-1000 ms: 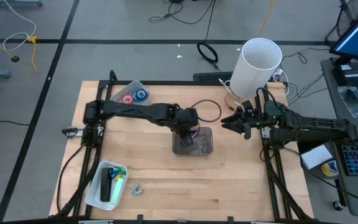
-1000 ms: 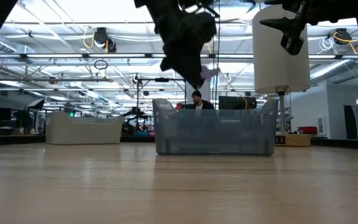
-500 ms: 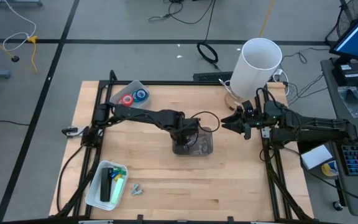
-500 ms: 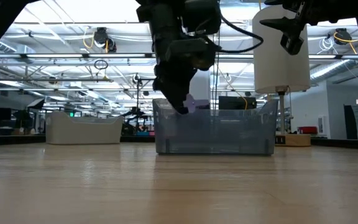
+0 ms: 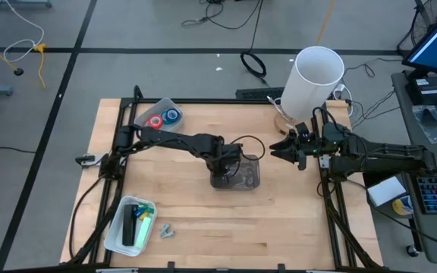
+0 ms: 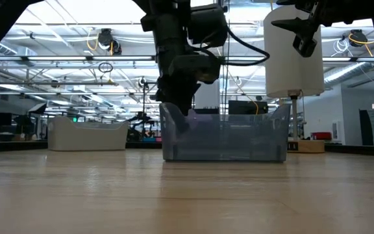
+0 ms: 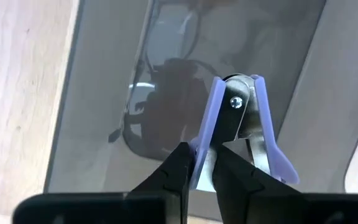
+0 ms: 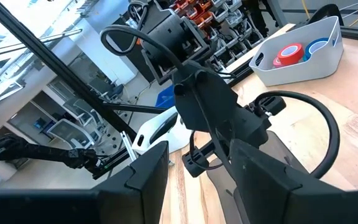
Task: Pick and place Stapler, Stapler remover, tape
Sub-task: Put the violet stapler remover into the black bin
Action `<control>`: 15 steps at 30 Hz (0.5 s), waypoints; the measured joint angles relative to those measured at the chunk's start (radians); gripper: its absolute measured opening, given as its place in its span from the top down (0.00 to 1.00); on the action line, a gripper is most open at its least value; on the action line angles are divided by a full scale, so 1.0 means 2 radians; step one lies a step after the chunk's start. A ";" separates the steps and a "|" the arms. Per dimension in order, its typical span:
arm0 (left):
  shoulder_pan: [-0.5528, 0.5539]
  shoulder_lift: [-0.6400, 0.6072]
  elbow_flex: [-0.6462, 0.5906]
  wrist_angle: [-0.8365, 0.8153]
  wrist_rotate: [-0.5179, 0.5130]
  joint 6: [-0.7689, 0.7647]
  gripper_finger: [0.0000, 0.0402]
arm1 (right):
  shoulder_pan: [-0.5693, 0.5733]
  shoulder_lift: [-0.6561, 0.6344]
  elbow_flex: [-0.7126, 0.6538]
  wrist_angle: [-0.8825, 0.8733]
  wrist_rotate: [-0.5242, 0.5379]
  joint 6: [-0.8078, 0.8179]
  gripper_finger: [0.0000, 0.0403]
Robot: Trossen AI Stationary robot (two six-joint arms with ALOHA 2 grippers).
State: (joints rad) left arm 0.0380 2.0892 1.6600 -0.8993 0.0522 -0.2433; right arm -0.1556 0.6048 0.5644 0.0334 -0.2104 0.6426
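Observation:
My left gripper (image 5: 224, 162) reaches down into a clear grey bin (image 5: 250, 179) at the table's middle and is shut on a purple staple remover (image 7: 238, 127). In the low view the gripper (image 6: 177, 109) dips behind the bin's wall (image 6: 226, 138). A red and a blue tape roll (image 5: 162, 117) lie in a white tray at the far left; they also show in the right wrist view (image 8: 297, 51). A dark thing (image 5: 131, 222), perhaps the stapler, lies in a white tray at the near left. My right gripper (image 5: 279, 149) hangs open and empty to the right of the bin. My left gripper pinches one purple wing of the staple remover (image 7: 199, 163) between its two fingers, near that wing's free end. The fingers come from above, pointing down. The remover hangs below the fingers inside the bin, its pivot end (image 7: 235, 99) lowest; whether it touches the floor I cannot tell.
A tall white cylinder (image 5: 315, 80) stands at the far right, behind my right arm. A small grey-blue item (image 5: 165, 230) lies on the table beside the near-left tray. Bare wood lies in front of the bin.
My left gripper has gone down with the staple remover, from above the bin's rim to inside the bin, shifting slightly toward the table's left edge. It stays shut on the remover.

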 joint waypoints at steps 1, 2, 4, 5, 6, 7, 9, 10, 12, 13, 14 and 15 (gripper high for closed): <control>0.000 0.000 0.000 0.006 0.000 0.001 0.85 | 0.000 0.000 0.000 0.000 0.000 0.000 0.59; 0.000 0.000 0.000 0.015 0.000 0.005 0.84 | 0.000 0.000 0.000 0.000 0.000 0.000 0.59; 0.000 0.005 0.000 0.031 0.000 0.011 0.81 | 0.000 0.000 0.000 0.000 0.000 0.000 0.59; 0.000 0.008 0.000 0.032 0.000 0.011 0.81 | 0.000 0.000 0.000 0.000 0.000 0.000 0.59; 0.000 0.013 0.000 0.033 0.000 0.012 0.80 | 0.000 0.000 0.000 0.000 0.000 0.000 0.59; 0.000 0.020 0.000 0.034 0.000 0.012 0.80 | 0.000 0.000 0.000 0.000 0.000 0.000 0.59; 0.000 0.027 -0.001 0.028 0.003 0.007 0.80 | 0.000 0.000 0.000 0.000 0.000 0.000 0.59; 0.000 0.028 -0.001 0.028 0.004 0.001 0.81 | 0.000 0.000 0.000 0.000 0.000 0.000 0.59; 0.000 0.027 -0.001 0.032 0.002 -0.008 0.81 | 0.000 0.000 0.000 0.000 0.000 0.002 0.59; 0.000 0.027 -0.001 0.036 0.001 -0.010 0.81 | 0.000 0.000 0.000 0.000 0.000 0.003 0.59; 0.001 0.027 0.000 0.039 0.001 -0.010 0.81 | 0.000 0.000 0.000 0.000 0.000 0.003 0.59; 0.001 0.027 0.000 0.042 0.004 -0.008 0.81 | 0.000 0.000 0.000 0.000 0.000 0.001 0.59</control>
State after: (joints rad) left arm 0.0399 2.1429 1.6596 -0.8159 0.0604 -0.2595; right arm -0.1555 0.6048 0.5644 0.0338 -0.2104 0.6456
